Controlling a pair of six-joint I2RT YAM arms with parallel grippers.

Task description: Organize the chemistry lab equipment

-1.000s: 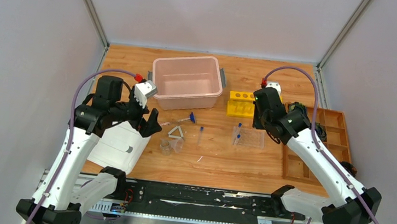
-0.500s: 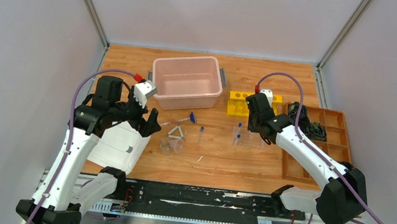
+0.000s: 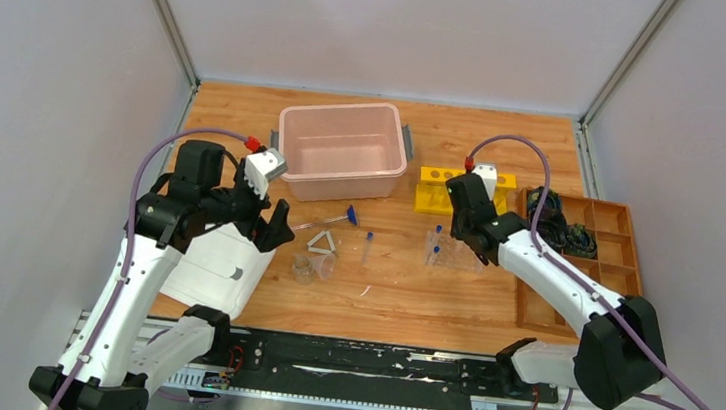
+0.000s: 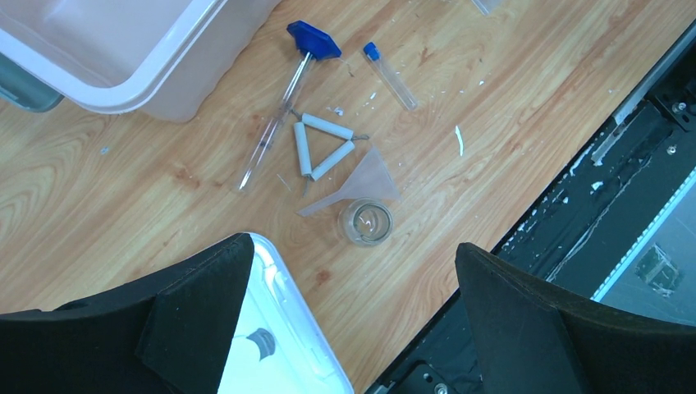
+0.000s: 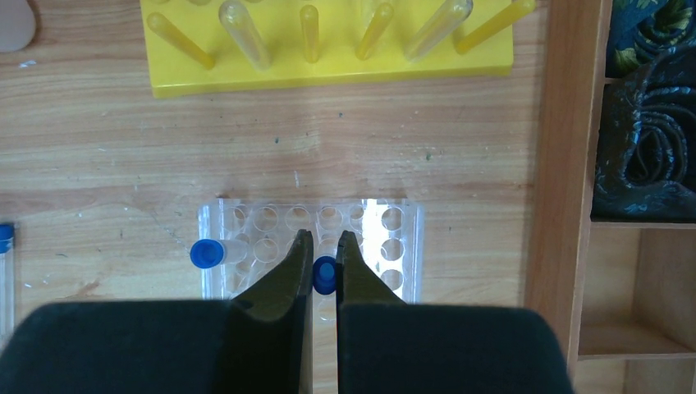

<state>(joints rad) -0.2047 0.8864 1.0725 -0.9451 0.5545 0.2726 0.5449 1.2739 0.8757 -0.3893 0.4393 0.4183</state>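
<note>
A clear tube rack [image 5: 394,246] [image 3: 464,260] lies mid-table with two blue-capped tubes [image 5: 205,253] in it. My right gripper [image 5: 324,238] [image 3: 458,236] hovers over the rack, shut; one tube's blue cap [image 5: 325,275] shows below the narrow slit between its fingers. A loose tube [image 4: 390,74], a blue-tipped rod [image 4: 279,123], a white triangle [image 4: 324,148], a clear funnel-like cup [image 4: 365,185] and a small round cup [image 4: 367,222] lie left of centre. My left gripper [image 4: 351,245] [image 3: 271,228] hangs wide open above the left side of that group, holding nothing.
A pink bin [image 3: 344,148] stands at the back. A yellow rack [image 5: 328,57] sits behind the clear one. On the right, a wooden compartment tray [image 3: 583,276] holds black coiled items. A white lid [image 3: 217,266] lies under the left arm.
My right arm has come down over the clear rack, still shut. The left arm and the objects have not moved.
</note>
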